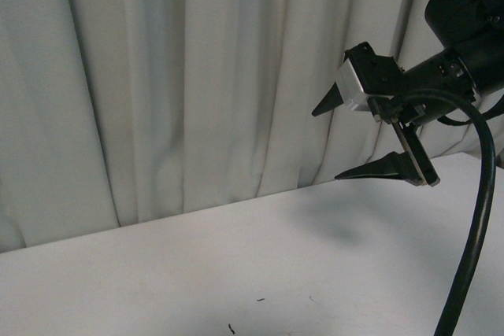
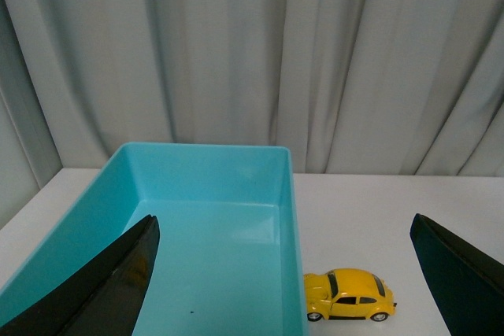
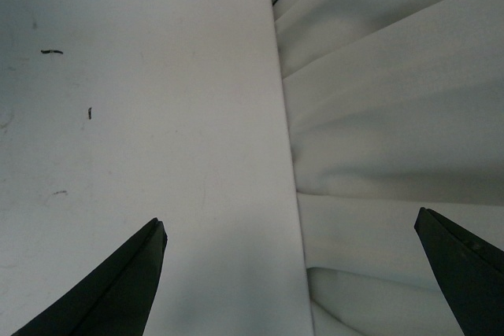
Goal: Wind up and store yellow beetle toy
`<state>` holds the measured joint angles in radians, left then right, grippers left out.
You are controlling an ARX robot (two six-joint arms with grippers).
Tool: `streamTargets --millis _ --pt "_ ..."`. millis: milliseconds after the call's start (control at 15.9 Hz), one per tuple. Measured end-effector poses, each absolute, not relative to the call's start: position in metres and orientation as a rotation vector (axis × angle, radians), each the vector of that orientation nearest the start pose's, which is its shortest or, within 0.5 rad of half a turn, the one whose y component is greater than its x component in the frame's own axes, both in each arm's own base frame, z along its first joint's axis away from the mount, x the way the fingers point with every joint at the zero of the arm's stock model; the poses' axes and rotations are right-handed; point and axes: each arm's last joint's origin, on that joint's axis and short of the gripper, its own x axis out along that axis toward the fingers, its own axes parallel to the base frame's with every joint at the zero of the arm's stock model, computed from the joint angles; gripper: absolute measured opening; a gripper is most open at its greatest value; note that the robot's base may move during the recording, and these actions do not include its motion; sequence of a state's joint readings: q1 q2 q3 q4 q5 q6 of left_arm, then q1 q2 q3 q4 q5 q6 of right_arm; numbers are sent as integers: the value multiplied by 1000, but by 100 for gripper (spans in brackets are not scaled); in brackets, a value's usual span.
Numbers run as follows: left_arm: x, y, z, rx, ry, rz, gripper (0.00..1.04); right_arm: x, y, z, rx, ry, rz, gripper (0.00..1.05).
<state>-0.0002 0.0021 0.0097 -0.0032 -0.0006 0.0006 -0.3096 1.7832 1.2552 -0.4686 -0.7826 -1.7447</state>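
The yellow beetle toy (image 2: 349,295) stands on its wheels on the white table (image 2: 378,210), just beside the outer wall of an open turquoise bin (image 2: 205,159). The left gripper (image 2: 283,222) hangs released and empty; its wrist camera frames the car between the spread fingers, touching neither. The right gripper (image 1: 325,145), jaws parted and empty, hangs above the table before a pale curtain (image 1: 197,76).

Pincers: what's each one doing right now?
Left pincer: open, holding nothing.
Right pincer: open, holding nothing.
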Motion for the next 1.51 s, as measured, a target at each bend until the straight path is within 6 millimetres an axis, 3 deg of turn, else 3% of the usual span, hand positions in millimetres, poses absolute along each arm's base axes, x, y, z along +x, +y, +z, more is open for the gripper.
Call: streamTargets --millis 63,126,252,378,441,568,694,946,1514 --pt "97 0 166 1 -4 0 98 355 -90 221 -1179 179 825 94" --pt "97 0 166 1 -4 0 98 339 -80 219 -1175 240 483 81" --pt "97 0 166 1 -4 0 98 288 -51 218 -720 134 97 57" --pt "97 0 166 1 -4 0 98 242 -28 231 -325 18 10 36" --pt "97 0 166 1 -4 0 98 215 -17 225 -181 44 5 24" --pt "97 0 166 0 -4 1 98 183 1 213 -76 48 24 4" --pt "97 0 166 1 -4 0 98 170 1 216 -38 -18 7 2" --pt "97 0 166 1 -4 0 98 151 1 193 -18 9 7 2" --pt "97 0 166 1 -4 1 98 124 1 175 -17 -14 7 2"
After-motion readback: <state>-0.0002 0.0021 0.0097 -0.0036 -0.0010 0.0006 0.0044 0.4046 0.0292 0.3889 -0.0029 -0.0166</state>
